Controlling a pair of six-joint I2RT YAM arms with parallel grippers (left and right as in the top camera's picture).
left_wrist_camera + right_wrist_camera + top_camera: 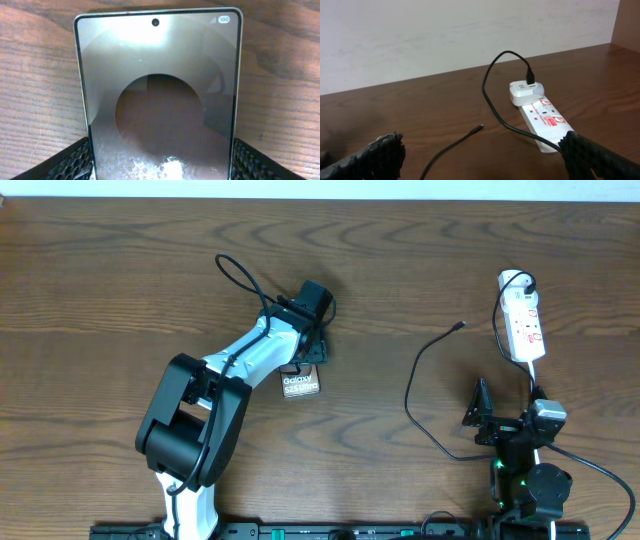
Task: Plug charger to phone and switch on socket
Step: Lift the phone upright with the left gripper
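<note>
The phone (300,385) lies flat on the table with its "Galaxy" lettering up, and its shiny screen fills the left wrist view (157,85). My left gripper (305,368) has a finger against each long edge of the phone (160,150) and is shut on it. The socket (525,325) lies at the far right and also shows in the right wrist view (545,120). The charger's white plug (522,92) sits in the socket's far end. Its black cable loops to a loose tip (460,326) lying on the table (480,128). My right gripper (508,402) is open and empty (480,145), short of the tip.
The black cable (410,395) curves across the wood between the two arms and runs close to my right gripper's right finger (540,140). A pale wall (445,35) stands behind the table's far edge.
</note>
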